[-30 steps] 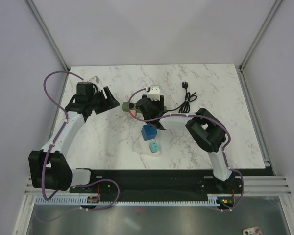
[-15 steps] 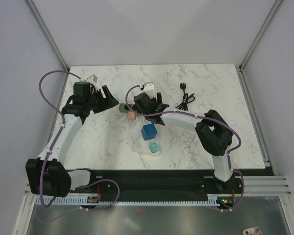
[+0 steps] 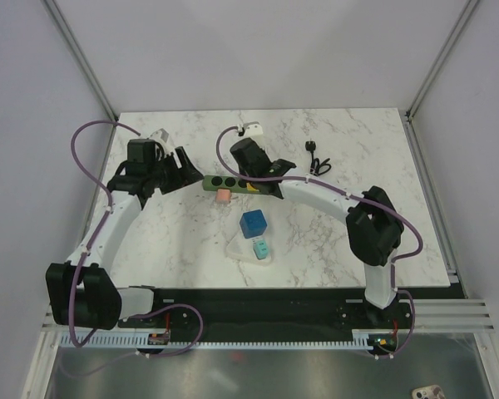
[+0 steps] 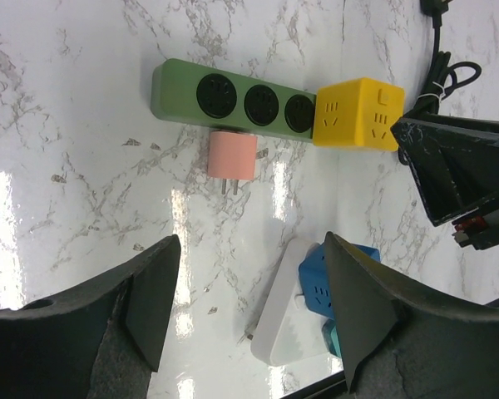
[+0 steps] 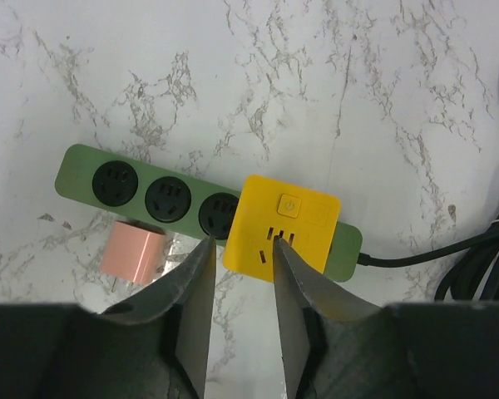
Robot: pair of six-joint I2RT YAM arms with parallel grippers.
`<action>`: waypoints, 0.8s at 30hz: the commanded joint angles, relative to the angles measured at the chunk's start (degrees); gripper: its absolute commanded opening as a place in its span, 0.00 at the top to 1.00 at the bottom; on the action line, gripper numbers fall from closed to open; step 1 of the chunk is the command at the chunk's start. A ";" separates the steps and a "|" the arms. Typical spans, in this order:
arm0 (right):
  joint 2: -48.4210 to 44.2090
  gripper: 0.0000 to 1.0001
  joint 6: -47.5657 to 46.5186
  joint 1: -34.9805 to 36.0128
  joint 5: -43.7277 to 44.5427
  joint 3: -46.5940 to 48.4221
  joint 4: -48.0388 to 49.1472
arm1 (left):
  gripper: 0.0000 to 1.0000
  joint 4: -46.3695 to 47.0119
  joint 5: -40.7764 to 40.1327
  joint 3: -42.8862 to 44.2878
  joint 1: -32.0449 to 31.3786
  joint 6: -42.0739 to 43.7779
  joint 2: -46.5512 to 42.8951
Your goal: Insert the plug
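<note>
A green power strip [image 5: 150, 193] [image 3: 224, 181] lies mid-table with three empty sockets showing. A yellow cube plug [image 5: 287, 224] [image 4: 356, 114] sits on its right end. In the right wrist view my right gripper [image 5: 243, 243] [image 3: 270, 181] hovers over the cube's near left edge. Its fingers stand a narrow gap apart with nothing between them. A pink plug [image 5: 130, 252] [image 3: 222, 196] lies flat just in front of the strip, prongs toward me. My left gripper [image 4: 251, 241] [image 3: 183, 166] is wide open left of the strip, holding nothing.
A white power strip [image 3: 239, 249] [image 4: 283, 320] near the front carries a blue cube [image 3: 254, 224] and a teal plug [image 3: 260, 248]. The green strip's black cable [image 3: 316, 162] [image 5: 449, 266] is coiled at the back right.
My right gripper has risen, uncovering the green strip, and its jaws have opened and then narrowed. The left arm has hardly moved.
</note>
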 commanded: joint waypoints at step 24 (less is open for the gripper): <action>-13.87 0.29 1.25 -3.65 -13.52 -5.31 -2.11 | 0.24 1.54 -12.85 10.18 -12.89 8.80 23.01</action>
